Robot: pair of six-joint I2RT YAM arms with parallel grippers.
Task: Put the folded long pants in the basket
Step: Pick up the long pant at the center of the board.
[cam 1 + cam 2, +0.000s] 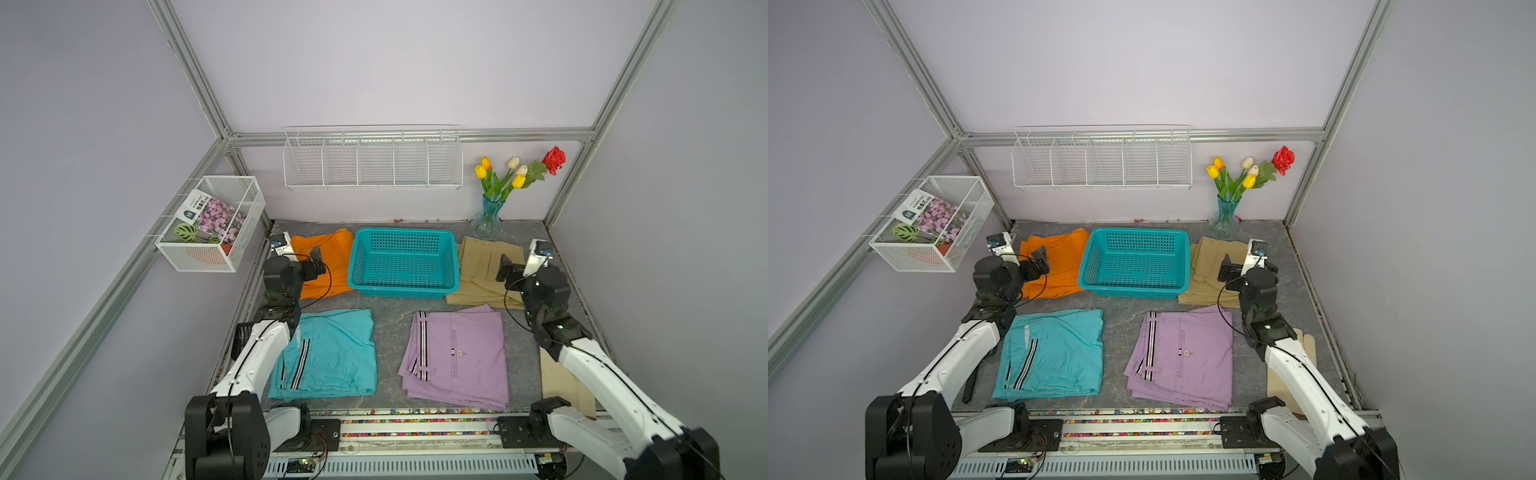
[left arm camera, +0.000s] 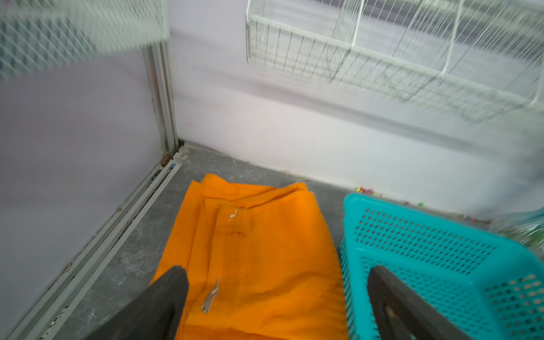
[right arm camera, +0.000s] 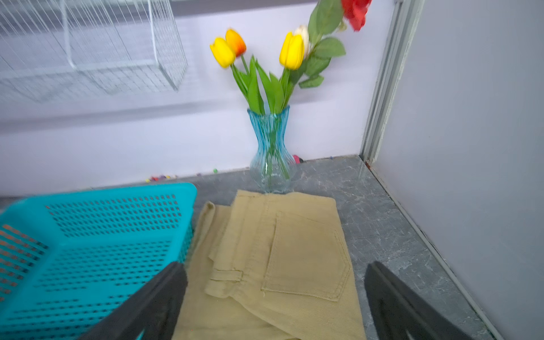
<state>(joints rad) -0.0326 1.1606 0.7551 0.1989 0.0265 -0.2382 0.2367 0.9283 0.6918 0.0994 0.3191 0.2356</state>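
A: Where to find the basket?

B: At the back middle of the grey marbled tabletop (image 1: 390,316): rectangular turquoise plastic basket (image 1: 358,262) with lattice walls and base, standing open side up.

A: And the long pants?

B: All four outside it, lying flat on the tabletop. Folded plain orange pants (image 1: 338,266) just beside the basket's left wall. Folded plain khaki pants (image 1: 478,266) just beside its right wall. Nearer the arm bases, folded turquoise pants (image 1: 336,353) with a black-and-white striped waistband on the left. Folded lilac pants (image 1: 461,353) with the same striping on the right, apart from the turquoise pair.

A: State of the left gripper (image 2: 278,272)?

B: Black fingers spread wide, gripping nothing. Poised over the orange pants, next to the basket's wall. Contact with the cloth: none.

A: Right gripper (image 3: 275,265)?

B: Likewise spread wide and holding nothing, over the khaki pants, beside the basket.

A: Anything else in shot?

B: Ribbed blue glass vase (image 1: 487,220) of tulips and a red rose in the far right corner, at the khaki pants' far edge. White wire rack (image 1: 374,166) on the back wall. White mesh basket (image 1: 212,224) on the left wall. Pale cream glove (image 1: 1304,345) partly hidden under the right arm.
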